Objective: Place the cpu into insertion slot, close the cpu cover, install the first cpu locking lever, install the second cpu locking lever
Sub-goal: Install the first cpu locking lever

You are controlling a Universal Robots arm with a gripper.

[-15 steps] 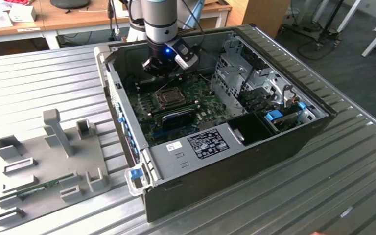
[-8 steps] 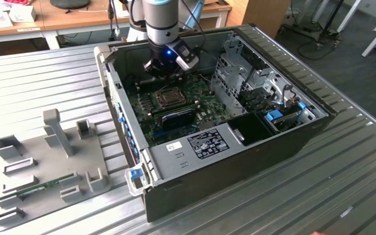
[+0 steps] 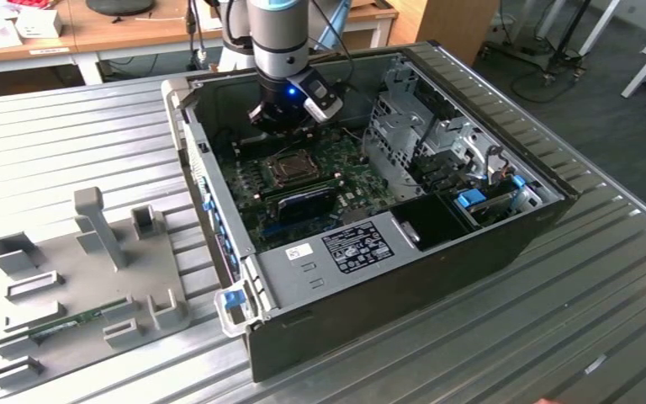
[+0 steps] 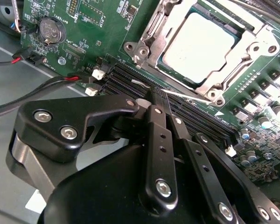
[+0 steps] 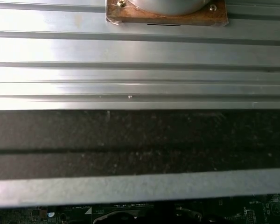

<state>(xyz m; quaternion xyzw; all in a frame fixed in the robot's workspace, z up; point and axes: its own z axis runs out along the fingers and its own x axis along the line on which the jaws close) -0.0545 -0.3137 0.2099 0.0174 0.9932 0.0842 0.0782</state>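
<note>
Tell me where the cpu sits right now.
In the second wrist view the cpu lies flat in the insertion slot, framed by the closed cpu cover, just beyond the black memory slots.

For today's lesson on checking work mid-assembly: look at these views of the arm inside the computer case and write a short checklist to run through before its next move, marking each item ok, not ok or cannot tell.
1. The cpu sits flat in the insertion slot: ok, in the second wrist view.
2. The cpu cover is down around the chip: ok, its frame lies flat on the edges.
3. Both locking levers latched: cannot tell.
4. The gripper is clear of the socket: ok, it sits beside it, over the black memory slots.
5. The red and black wires are clear of the gripper: cannot tell; they run close by.
</note>
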